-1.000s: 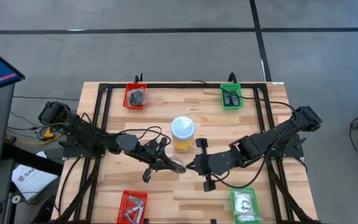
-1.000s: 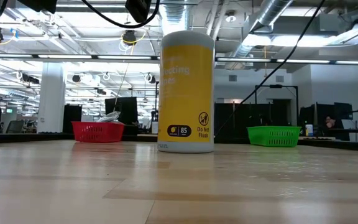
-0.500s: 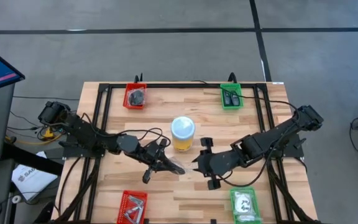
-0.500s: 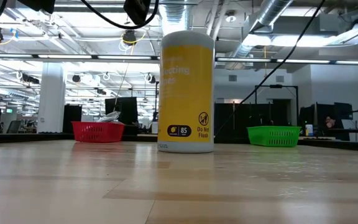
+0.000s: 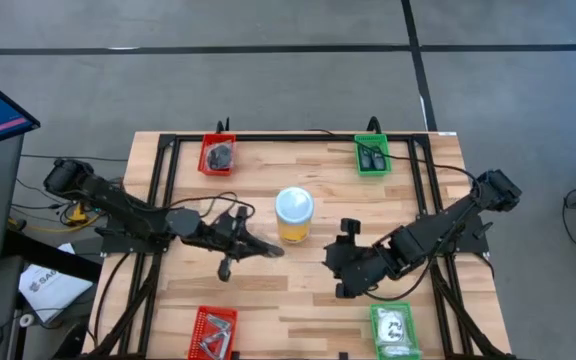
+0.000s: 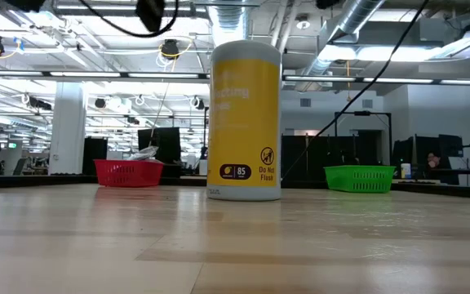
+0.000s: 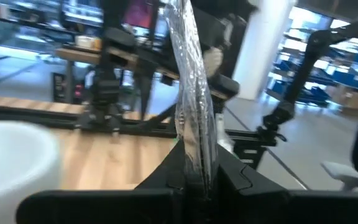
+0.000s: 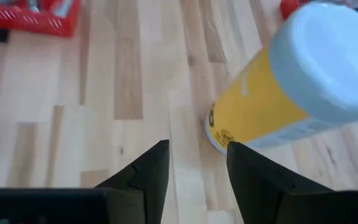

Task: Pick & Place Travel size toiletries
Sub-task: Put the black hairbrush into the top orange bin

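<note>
My left gripper point(image 5: 256, 246) hovers left of the table's middle, shut on a thin silvery packet point(image 5: 272, 250), one of the travel size toiletries. In the left wrist view the packet point(image 7: 191, 87) stands edge-on beyond the fingers. My right gripper point(image 5: 334, 260) hangs to its right, open, with nothing between its fingers point(image 8: 151, 171), tipped down toward the bare boards beside the yellow jar point(image 8: 278, 93). Other toiletries lie in the corner trays. My left gripper pinches the silvery packet's near end point(image 7: 194, 171) between its two fingers. The fingers lie level and point toward the table's right. The packet sticks out past the fingertips, edge-on and crinkled, lifted clear of the table.
The yellow jar with a pale lid point(image 5: 294, 214) stands upright at the table's middle. A red tray point(image 5: 217, 154) and a green tray point(image 5: 372, 155) sit at the far edge. Another red tray point(image 5: 214, 333) and green tray point(image 5: 393, 330) sit at the near edge.
The two grippers met near the table's middle, both at the silvery packet. My left gripper has carried the packet toward the left and far edges. My right gripper has drawn away from it toward the right edge, sunk a little and tipped downward.
</note>
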